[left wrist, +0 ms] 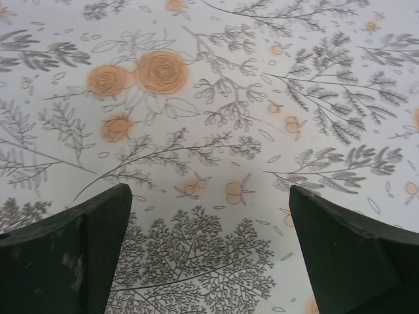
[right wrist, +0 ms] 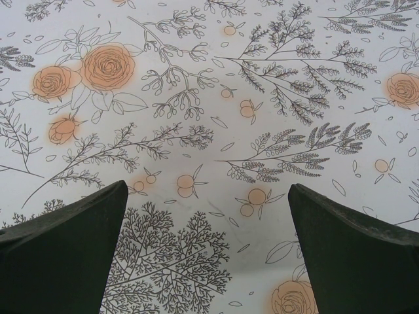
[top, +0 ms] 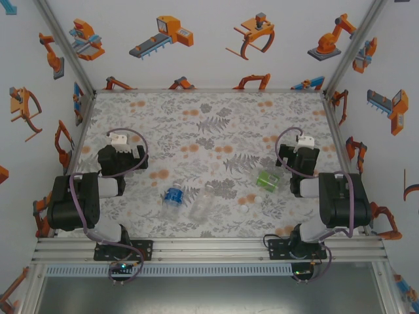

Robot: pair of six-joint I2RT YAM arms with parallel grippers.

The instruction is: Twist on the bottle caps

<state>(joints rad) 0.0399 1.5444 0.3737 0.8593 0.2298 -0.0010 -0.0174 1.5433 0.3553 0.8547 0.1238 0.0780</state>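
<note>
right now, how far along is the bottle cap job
Nothing looks done yet. Two tiny round white plastic caps lie loose on the floral tablecloth, between the plain colourless plastic bottle and the green-tinted transparent bottle. Nothing is in hand: the left gripper and right gripper are open over bare cloth. Still left: capping those two and the clear blue-labelled bottle. I cannot make out a third cap.
</note>
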